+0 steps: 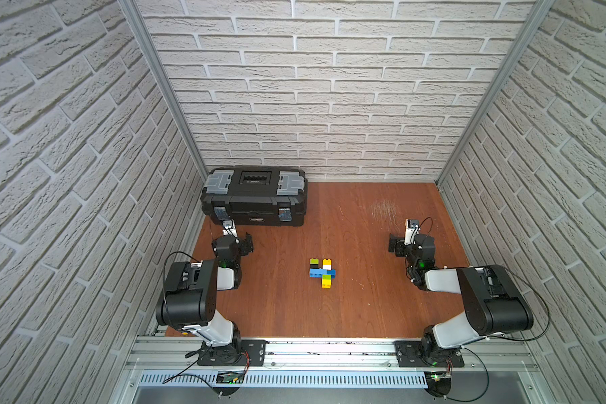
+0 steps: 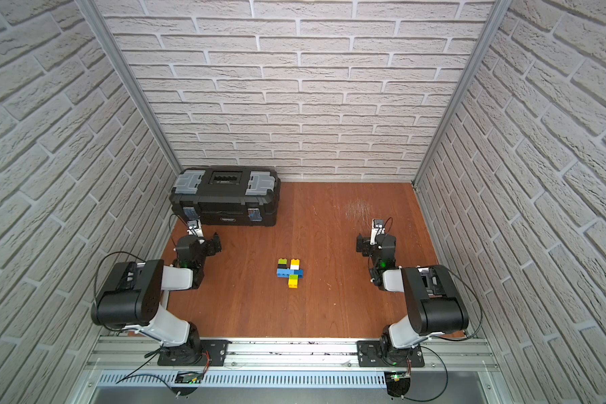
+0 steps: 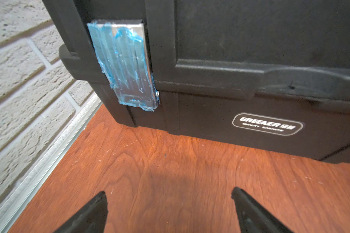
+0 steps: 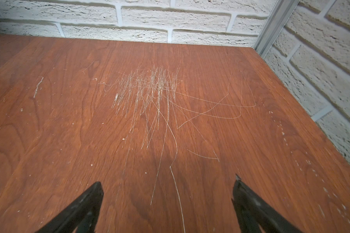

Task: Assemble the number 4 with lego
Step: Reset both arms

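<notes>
Reddish-brown wood forms the table (image 1: pixel 364 307), set in a booth walled with white brick-pattern panels (image 1: pixel 329 87). At the table's middle, lying flat, is the number 4 (image 1: pixel 322 273) built of lego, visible in both top views (image 2: pixel 290 273). It has a light-blue crossbar with yellow, white, lime-green, black and dark-blue squares joined to it. Bare wood surrounds it on every side.

The left jaws, seen from the left wrist view, stand wide apart and hold nothing. They point over bare wood toward the front of a black toolbox (image 3: pixel 251 60), near its metal latch (image 3: pixel 125 64), which is smeared with blue film. The right jaws also gape wide and empty, aimed at a patch of pale scratches (image 4: pixel 150 90) toward the far right corner. Each pair sits well apart from the figure, one on either side.

The toolbox stands in the far left corner, close to both walls. A metal rail (image 1: pixel 329 349) along the near edge carries the two arm bases.
</notes>
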`<move>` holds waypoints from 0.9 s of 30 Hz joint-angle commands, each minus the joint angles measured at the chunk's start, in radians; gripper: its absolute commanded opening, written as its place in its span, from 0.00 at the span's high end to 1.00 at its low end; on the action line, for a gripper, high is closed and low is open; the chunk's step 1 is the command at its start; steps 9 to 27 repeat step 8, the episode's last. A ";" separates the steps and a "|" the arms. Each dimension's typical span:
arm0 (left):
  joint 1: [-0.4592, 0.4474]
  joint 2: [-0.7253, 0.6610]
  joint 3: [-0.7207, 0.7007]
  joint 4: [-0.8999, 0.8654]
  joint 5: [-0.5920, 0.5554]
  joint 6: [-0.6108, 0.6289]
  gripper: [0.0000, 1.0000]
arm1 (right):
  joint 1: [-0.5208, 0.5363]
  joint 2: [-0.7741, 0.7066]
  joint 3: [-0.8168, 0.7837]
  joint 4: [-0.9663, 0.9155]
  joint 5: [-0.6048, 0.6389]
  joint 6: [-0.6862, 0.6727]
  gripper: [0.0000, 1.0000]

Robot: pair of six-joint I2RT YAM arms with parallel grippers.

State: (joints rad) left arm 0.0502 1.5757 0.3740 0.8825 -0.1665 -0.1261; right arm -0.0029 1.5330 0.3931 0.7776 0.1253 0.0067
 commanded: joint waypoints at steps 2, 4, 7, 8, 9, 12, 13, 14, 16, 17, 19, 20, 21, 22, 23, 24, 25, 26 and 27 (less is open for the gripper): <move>0.002 -0.010 0.004 0.040 0.005 0.009 0.02 | 0.003 -0.007 0.022 0.028 -0.013 -0.010 0.01; 0.002 -0.010 0.003 0.040 0.005 0.009 0.02 | 0.001 -0.005 0.029 0.015 -0.016 -0.009 0.01; 0.002 -0.010 0.003 0.041 0.005 0.009 0.02 | 0.001 -0.017 0.013 0.034 -0.015 -0.011 0.01; 0.001 -0.010 0.003 0.043 0.005 0.009 0.02 | 0.001 -0.021 0.010 0.035 -0.016 -0.010 0.01; 0.001 -0.010 0.003 0.043 0.005 0.009 0.02 | 0.001 -0.021 0.010 0.035 -0.016 -0.010 0.01; 0.001 -0.010 0.003 0.043 0.005 0.009 0.02 | 0.001 -0.021 0.010 0.035 -0.016 -0.010 0.01; 0.001 -0.010 0.003 0.043 0.005 0.009 0.02 | 0.001 -0.021 0.010 0.035 -0.016 -0.010 0.01; 0.001 -0.010 0.003 0.043 0.005 0.009 0.02 | 0.001 -0.021 0.010 0.035 -0.016 -0.010 0.01; 0.001 -0.010 0.003 0.043 0.005 0.009 0.02 | 0.001 -0.021 0.010 0.035 -0.016 -0.010 0.01; 0.001 -0.010 0.003 0.043 0.005 0.009 0.02 | 0.001 -0.021 0.010 0.035 -0.016 -0.010 0.01; 0.001 -0.010 0.003 0.043 0.005 0.009 0.02 | 0.001 -0.021 0.010 0.035 -0.016 -0.010 0.01; 0.001 -0.010 0.003 0.043 0.005 0.009 0.02 | 0.001 -0.021 0.010 0.035 -0.016 -0.010 0.01; 0.001 -0.010 0.003 0.043 0.005 0.009 0.02 | 0.001 -0.021 0.010 0.035 -0.016 -0.010 0.01; 0.001 -0.010 0.003 0.043 0.005 0.009 0.02 | 0.001 -0.021 0.010 0.035 -0.016 -0.010 0.01; 0.001 -0.010 0.003 0.043 0.005 0.009 0.02 | 0.001 -0.021 0.010 0.035 -0.016 -0.010 0.01; 0.001 -0.010 0.003 0.043 0.005 0.009 0.02 | 0.001 -0.021 0.010 0.035 -0.016 -0.010 0.01; 0.001 -0.010 0.003 0.043 0.005 0.009 0.02 | 0.001 -0.021 0.010 0.035 -0.016 -0.010 0.01; 0.001 -0.010 0.003 0.043 0.005 0.009 0.02 | 0.001 -0.021 0.010 0.035 -0.016 -0.010 0.01; 0.001 -0.010 0.003 0.043 0.005 0.009 0.02 | 0.001 -0.021 0.010 0.035 -0.016 -0.010 0.01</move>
